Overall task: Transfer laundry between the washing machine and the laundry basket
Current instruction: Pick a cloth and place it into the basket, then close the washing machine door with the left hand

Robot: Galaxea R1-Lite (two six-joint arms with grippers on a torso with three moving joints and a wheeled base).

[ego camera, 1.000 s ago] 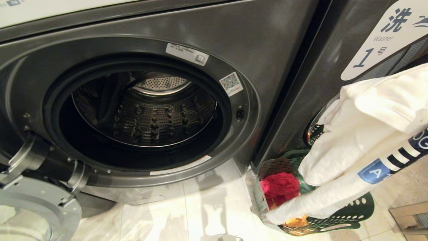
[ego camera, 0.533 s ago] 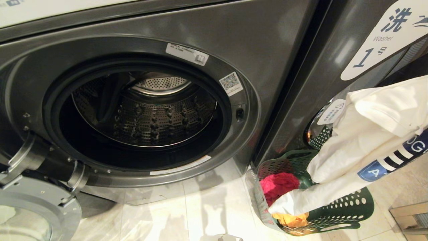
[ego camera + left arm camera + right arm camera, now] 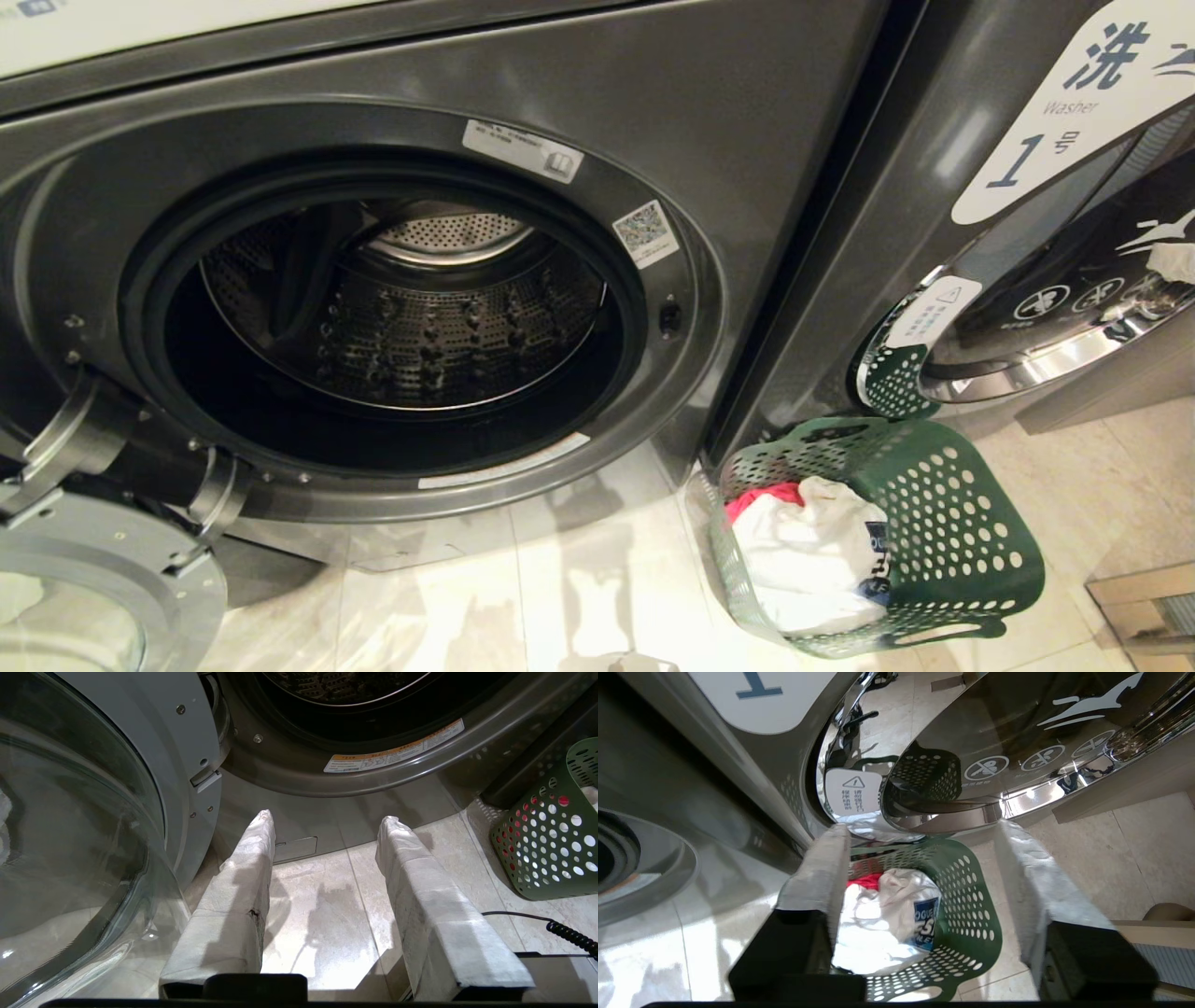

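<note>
The washing machine [image 3: 653,103] stands with its door [image 3: 93,597] swung open and its drum [image 3: 401,308] empty. The green laundry basket [image 3: 943,523] sits on the floor to its right. It holds the laundry: a white garment [image 3: 803,560] with a blue print lies on top, and a red piece [image 3: 761,499] peeks out behind it. My right gripper [image 3: 924,828] hangs open above the basket [image 3: 971,914], with nothing between its fingers. My left gripper [image 3: 327,817] is parked low before the machine's door, open and empty.
The like machine marked 1 [image 3: 1027,140] stands right behind the basket, its chrome-rimmed door [image 3: 1055,345] shut. The open door's glass [image 3: 70,835] is close beside my left gripper. A coiled black cable [image 3: 570,935] lies on the pale tiled floor [image 3: 579,579].
The white garment hung from my right gripper over the basket; it now lies in the basket. The right gripper has opened and drawn away to the right.
</note>
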